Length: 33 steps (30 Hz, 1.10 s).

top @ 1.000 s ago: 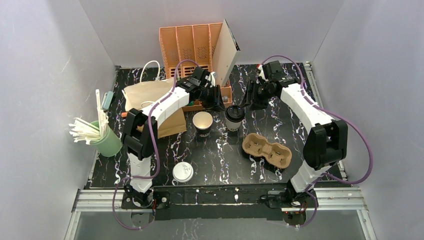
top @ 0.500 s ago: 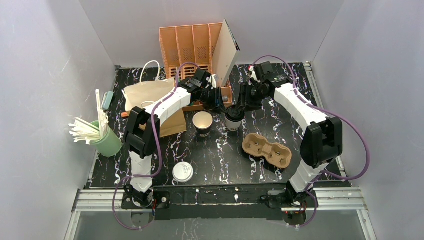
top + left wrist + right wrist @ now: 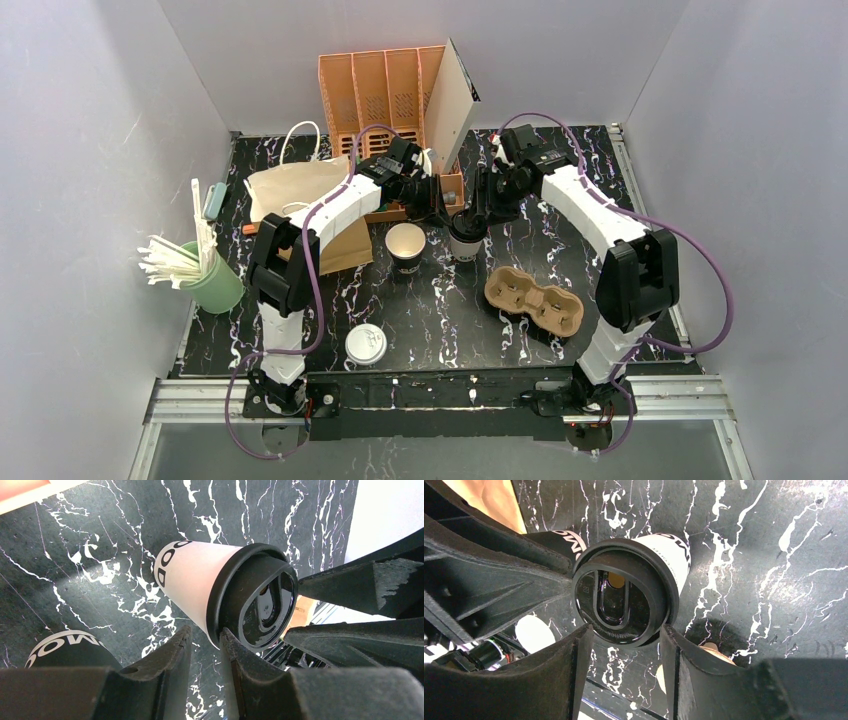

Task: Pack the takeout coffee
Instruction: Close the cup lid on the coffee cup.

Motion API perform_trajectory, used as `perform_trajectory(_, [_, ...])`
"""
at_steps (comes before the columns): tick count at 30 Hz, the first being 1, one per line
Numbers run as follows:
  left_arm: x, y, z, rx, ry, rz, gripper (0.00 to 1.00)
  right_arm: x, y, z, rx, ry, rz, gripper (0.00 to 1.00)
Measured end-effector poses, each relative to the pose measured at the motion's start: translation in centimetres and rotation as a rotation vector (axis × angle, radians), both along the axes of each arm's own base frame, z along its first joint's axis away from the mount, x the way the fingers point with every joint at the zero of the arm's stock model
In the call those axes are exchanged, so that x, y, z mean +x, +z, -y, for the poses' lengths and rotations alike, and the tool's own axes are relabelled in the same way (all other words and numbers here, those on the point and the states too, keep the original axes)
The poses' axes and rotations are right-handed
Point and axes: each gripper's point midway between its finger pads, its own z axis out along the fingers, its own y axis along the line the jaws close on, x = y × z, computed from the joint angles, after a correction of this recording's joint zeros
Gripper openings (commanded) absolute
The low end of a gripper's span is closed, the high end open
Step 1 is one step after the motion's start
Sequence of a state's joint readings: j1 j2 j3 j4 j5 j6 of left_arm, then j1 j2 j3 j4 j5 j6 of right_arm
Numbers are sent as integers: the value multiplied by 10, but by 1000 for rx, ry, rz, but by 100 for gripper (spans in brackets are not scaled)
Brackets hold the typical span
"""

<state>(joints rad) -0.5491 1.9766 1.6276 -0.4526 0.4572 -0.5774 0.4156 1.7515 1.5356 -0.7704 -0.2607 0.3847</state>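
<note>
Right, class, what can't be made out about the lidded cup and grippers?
Top view: white cup partly hidden under the right gripper.
Right wrist view: black lid hides the cup's contents; whether that gripper grips it is unclear.
Left wrist view: black cup cut off by a finger.

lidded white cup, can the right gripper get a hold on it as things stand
Probably yes: the right gripper has its open jaws straddling the black lid on the white cup, though the left gripper crowds one side.
</note>
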Motion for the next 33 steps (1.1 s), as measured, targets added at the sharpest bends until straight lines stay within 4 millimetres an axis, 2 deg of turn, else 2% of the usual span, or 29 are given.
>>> perform_trajectory(2, [0, 0, 0, 0, -1, -1, 24, -1, -2, 1, -8, 0, -7, 74])
perform_trajectory(4, [0, 0, 0, 0, -1, -1, 24, -3, -5, 2, -26, 5, -15, 78])
perform_trajectory(9, [-1, 0, 0, -2, -3, -2, 25, -5, -6, -1, -75, 30, -1, 80])
perform_trajectory(17, [-1, 0, 0, -2, -3, -3, 28, 0, 10, -13, -154, 80, 94, 87])
perform_trajectory(21, [0, 2, 1, -3, -2, -1, 28, 1, 9, -17, -193, 102, 116, 87])
perform_trajectory(30, [2, 6, 2, -9, -2, 10, 28, 5, -8, -16, -294, 137, 124, 87])
perform_trajectory(33, [2, 6, 2, -9, -2, 10, 28, 5, -9, -15, -314, 141, 132, 84])
